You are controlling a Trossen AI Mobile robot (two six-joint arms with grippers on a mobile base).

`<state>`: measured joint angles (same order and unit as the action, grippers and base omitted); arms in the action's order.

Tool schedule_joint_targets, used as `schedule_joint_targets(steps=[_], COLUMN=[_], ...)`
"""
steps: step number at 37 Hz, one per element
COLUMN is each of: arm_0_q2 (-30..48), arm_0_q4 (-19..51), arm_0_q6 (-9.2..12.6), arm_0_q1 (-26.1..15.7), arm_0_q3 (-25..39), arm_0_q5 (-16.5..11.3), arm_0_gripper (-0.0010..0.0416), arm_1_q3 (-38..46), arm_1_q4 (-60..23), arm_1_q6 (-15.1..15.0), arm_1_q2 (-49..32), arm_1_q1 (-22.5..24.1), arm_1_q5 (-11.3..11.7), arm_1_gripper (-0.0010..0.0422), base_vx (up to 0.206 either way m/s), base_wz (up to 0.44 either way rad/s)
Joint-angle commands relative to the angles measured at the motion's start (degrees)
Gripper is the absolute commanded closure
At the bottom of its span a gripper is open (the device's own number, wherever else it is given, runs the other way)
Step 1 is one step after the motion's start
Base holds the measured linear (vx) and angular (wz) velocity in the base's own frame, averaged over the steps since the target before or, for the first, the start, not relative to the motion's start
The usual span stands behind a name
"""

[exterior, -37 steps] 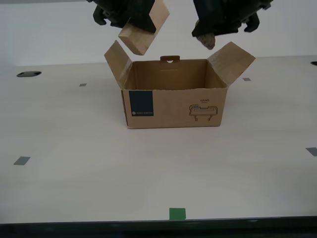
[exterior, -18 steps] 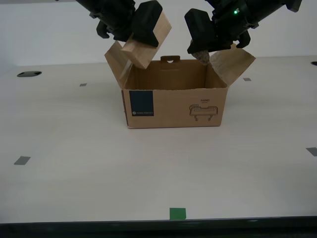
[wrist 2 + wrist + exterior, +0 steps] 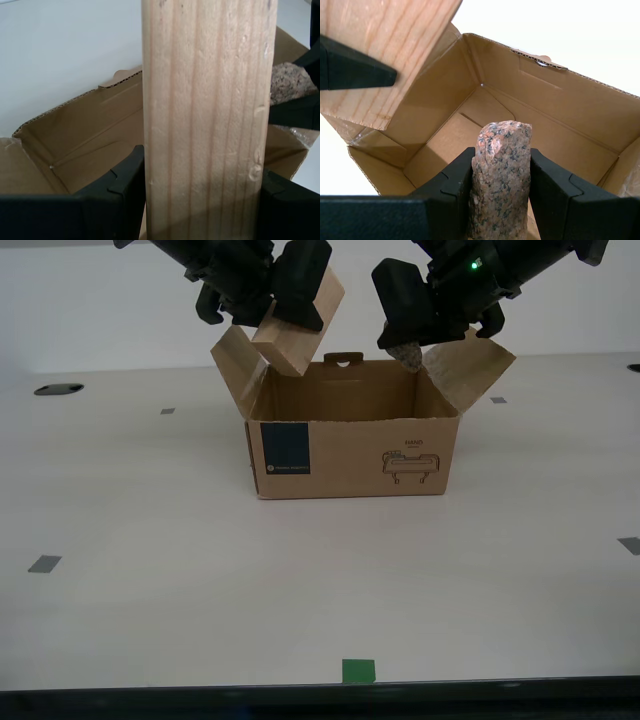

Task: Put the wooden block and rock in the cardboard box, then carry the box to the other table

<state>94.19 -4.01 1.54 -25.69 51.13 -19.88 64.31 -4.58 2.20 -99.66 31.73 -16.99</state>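
The cardboard box (image 3: 350, 450) stands open on the cream table, flaps spread, with its dark blue label facing the exterior camera. My second gripper (image 3: 288, 295) is shut on the wooden block (image 3: 298, 338), which hangs tilted above the box edge on the exterior view's left. My first gripper (image 3: 412, 332) is shut on the rock (image 3: 407, 354), just over the box's far rim toward the exterior view's right. The second wrist view shows the wooden block (image 3: 207, 125) between the fingers, above the box (image 3: 75, 135). In the first wrist view the rock (image 3: 500, 180) is over the box's bare floor (image 3: 470, 125).
Small grey tape squares (image 3: 44, 564) dot the cream table (image 3: 150, 620). A green tape square (image 3: 358, 671) lies at its near edge. A dark round hole (image 3: 58, 390) sits at the far side on the exterior view's left.
Both grippers have come down toward the box opening, each still holding its load. The rock now hangs level with the far rim, and the block sits by the flap.
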Motion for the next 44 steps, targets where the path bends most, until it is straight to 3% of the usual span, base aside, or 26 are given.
schedule_joint_targets(steps=[1,5,11,21,25,38,44], arm_0_q2=[-0.1,-0.1,-0.1,-0.1,-0.3,-1.5,-1.5], arm_0_q4=[-0.2,-0.2,-0.2,-0.3,-0.2,0.0,0.2], arm_0_q6=[0.1,0.3,0.5,1.8,3.4,4.1,4.3], arm_0_q1=[0.0,0.0,-0.1,-0.2,-0.2,-0.2,-0.3], arm_0_q3=[0.0,0.0,0.0,0.0,0.0,0.3,1.2], arm_0_q5=[-0.2,-0.2,-0.2,-0.2,-0.2,-0.2,-0.2], arm_0_gripper=[0.0404,0.04,0.037,0.0277,0.0238,0.0097,0.0057], arm_1_q3=[0.3,0.5,0.5,0.5,0.5,0.5,0.5], arm_1_q4=[0.3,0.3,0.2,0.2,0.2,0.2,0.2], arm_1_q6=[0.2,0.1,-0.3,-0.2,-0.2,-0.2,-0.2], arm_1_q2=[0.0,0.0,0.0,0.0,0.0,0.0,0.0], arm_1_q1=[0.1,0.1,0.1,0.2,0.2,0.3,0.3], arm_1_q5=[-0.3,-0.3,-0.3,-0.3,-0.3,-0.3,-0.3], arm_1_gripper=[0.0412,0.0405,0.036,0.0273,0.0242,0.0142,0.0107], base_vx=[0.0,0.0,0.0,0.0,0.0,0.0,0.0], base_wz=[0.0,0.0,0.0,0.0,0.0,0.0,0.0])
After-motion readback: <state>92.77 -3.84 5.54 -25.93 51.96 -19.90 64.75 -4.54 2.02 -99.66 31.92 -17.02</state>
